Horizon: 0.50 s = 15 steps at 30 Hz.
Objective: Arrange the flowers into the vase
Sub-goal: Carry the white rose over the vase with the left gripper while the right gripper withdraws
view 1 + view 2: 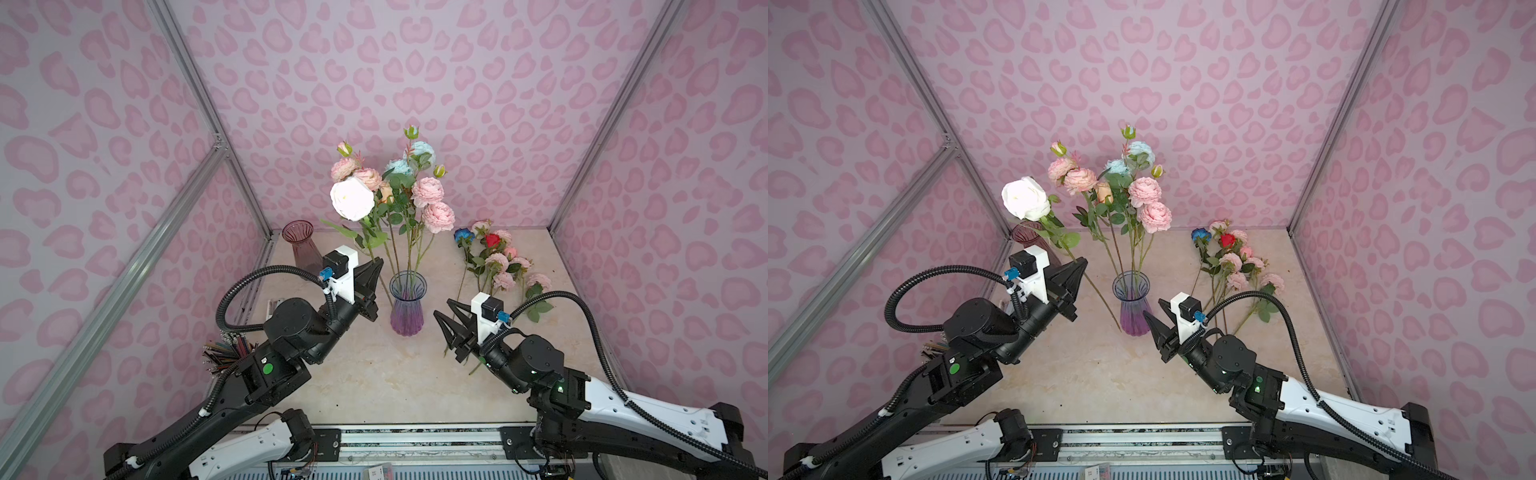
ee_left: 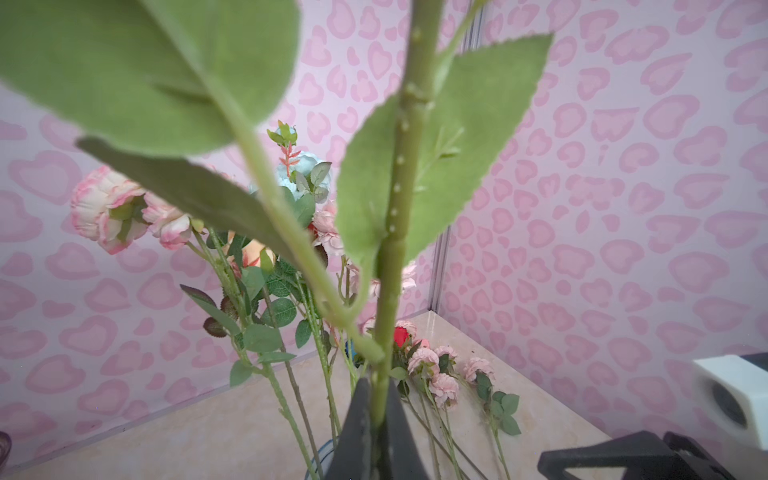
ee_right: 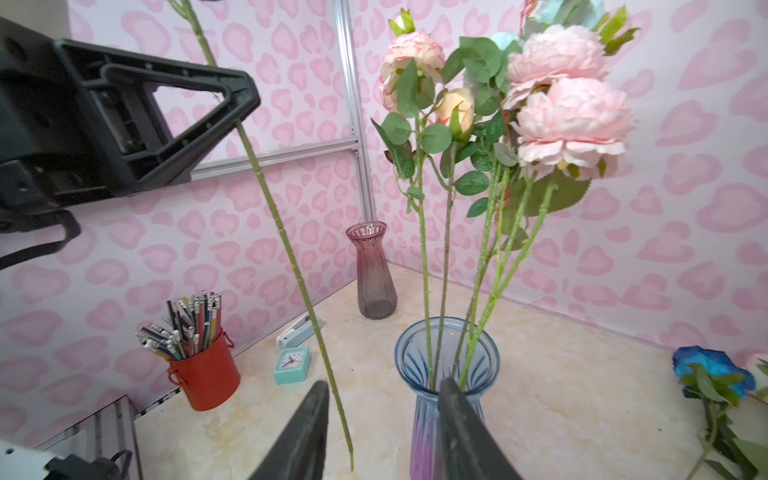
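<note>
My left gripper is shut on the long green stem of a white rose, held tilted up and to the left of the vase. The blue-to-purple glass vase holds several pink and light blue flowers. The rose stem's lower end hangs free beside the vase, above the table. My right gripper stands open just right of the vase, gripping nothing. More flowers lie at the back right, among them a deep blue rose and a red rose.
An empty pink glass vase stands at the back left corner. A red bucket of pencils, a small turquoise clock and a stapler sit along the left edge. Pink patterned walls close three sides.
</note>
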Motion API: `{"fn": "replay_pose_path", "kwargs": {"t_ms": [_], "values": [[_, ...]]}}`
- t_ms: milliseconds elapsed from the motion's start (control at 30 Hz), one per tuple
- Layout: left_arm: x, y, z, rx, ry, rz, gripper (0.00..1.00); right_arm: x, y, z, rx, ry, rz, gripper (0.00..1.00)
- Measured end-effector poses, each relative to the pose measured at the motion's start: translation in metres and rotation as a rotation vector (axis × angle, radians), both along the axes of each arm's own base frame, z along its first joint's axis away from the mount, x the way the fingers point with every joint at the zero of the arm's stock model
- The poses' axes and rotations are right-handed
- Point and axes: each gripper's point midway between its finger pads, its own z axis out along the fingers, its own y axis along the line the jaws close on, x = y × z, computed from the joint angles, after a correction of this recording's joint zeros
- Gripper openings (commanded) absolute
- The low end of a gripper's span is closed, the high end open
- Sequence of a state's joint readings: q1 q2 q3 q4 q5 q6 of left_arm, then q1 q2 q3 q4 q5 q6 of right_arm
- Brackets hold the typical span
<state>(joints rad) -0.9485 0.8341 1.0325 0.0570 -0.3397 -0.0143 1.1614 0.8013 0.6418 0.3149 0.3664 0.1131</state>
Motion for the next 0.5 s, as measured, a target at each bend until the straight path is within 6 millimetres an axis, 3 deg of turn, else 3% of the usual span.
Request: {"fn": "replay_pose_path", "kwargs": {"t_ms": [233, 367, 500], "values": [[0.005, -0.006, 0.027, -0.003, -0.058, 0.013, 0.04, 0.031, -0.043, -0.005, 0.052, 0.069, -0.213, 0.43], [0.013, -0.023, 0.045, 0.015, -0.110, 0.005, 0.04, 0.038, -0.070, -0.010, 0.121, 0.099, -0.285, 0.43], [0.031, -0.042, 0.056, 0.045, -0.148, 0.007, 0.04, 0.038, -0.084, -0.017, 0.154, 0.118, -0.311, 0.43]]}}
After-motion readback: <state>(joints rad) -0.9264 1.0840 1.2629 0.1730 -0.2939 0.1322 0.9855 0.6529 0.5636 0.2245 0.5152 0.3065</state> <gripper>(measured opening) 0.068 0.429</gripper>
